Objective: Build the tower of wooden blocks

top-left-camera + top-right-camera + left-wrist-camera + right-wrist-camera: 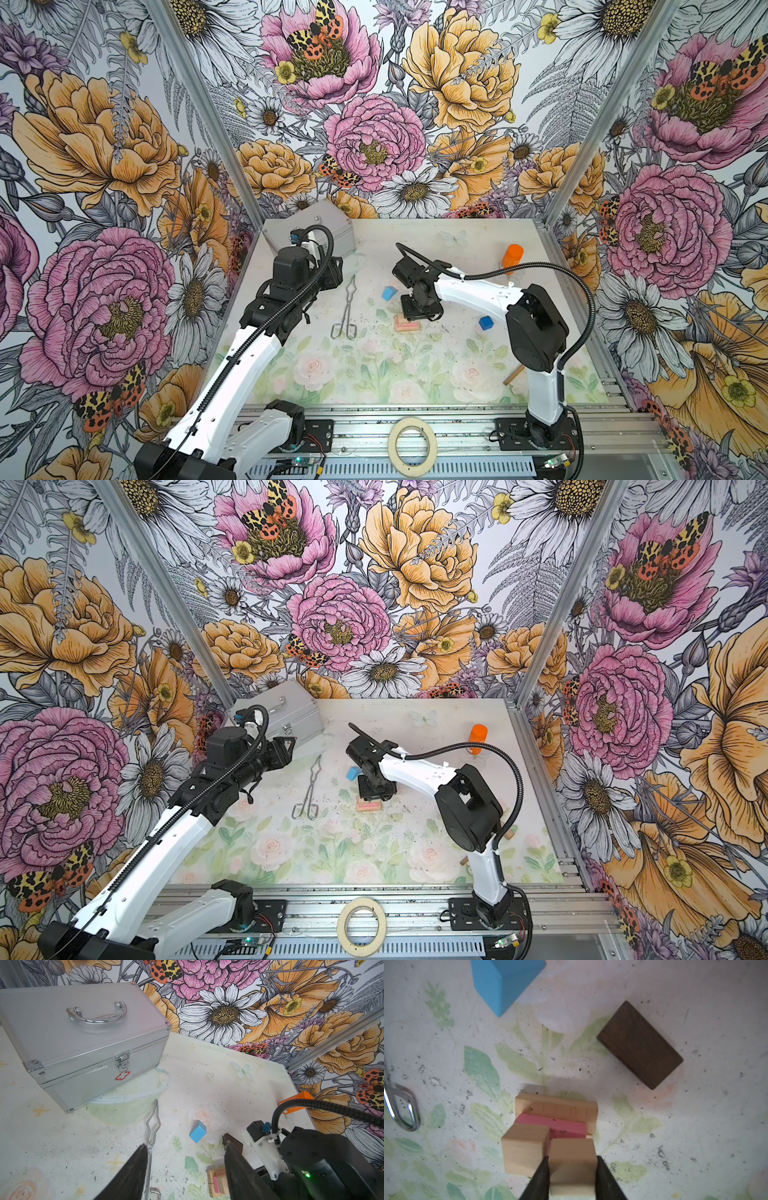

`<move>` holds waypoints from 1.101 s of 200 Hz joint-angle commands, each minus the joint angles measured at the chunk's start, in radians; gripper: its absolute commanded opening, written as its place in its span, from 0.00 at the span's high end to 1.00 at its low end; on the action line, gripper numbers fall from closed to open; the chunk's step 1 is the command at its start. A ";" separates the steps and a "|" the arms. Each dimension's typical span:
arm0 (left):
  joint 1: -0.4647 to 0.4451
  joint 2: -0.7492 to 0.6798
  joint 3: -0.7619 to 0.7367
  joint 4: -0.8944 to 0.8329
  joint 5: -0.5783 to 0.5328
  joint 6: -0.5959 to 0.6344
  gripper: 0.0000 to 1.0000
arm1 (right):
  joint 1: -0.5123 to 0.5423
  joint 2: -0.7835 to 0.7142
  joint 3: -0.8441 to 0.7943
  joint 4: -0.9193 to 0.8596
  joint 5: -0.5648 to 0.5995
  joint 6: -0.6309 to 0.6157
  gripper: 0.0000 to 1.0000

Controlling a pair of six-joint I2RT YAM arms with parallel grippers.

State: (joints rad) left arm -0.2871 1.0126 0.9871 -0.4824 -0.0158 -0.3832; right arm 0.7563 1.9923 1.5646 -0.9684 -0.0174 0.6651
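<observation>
1. Tower of wood blocks stands mid-surface: a tan bar at the bottom, a pink bar on it, and two cubes side by side on top.
2. Right claw pinches the right tan cube, a finger against each side, beside the left tan cube.
3. Still to stack, I judge: the dark brown bar lying flat near the tower, the light blue cube and the darker blue cube well apart.
4. Left claw hangs spread and empty near the silver tongs, before the silver case.
</observation>
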 commanded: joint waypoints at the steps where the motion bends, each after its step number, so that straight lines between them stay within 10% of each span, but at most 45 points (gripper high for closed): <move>1: -0.011 -0.005 -0.013 -0.005 -0.026 0.023 0.39 | 0.008 0.023 0.030 0.011 -0.006 0.016 0.62; 220: -0.017 -0.010 -0.012 -0.009 -0.033 0.027 0.39 | 0.008 -0.049 -0.014 0.010 0.026 0.039 0.57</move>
State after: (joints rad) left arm -0.2924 1.0126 0.9871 -0.4828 -0.0273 -0.3824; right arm 0.7593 1.9900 1.5642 -0.9684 -0.0128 0.6907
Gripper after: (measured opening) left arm 0.607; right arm 0.424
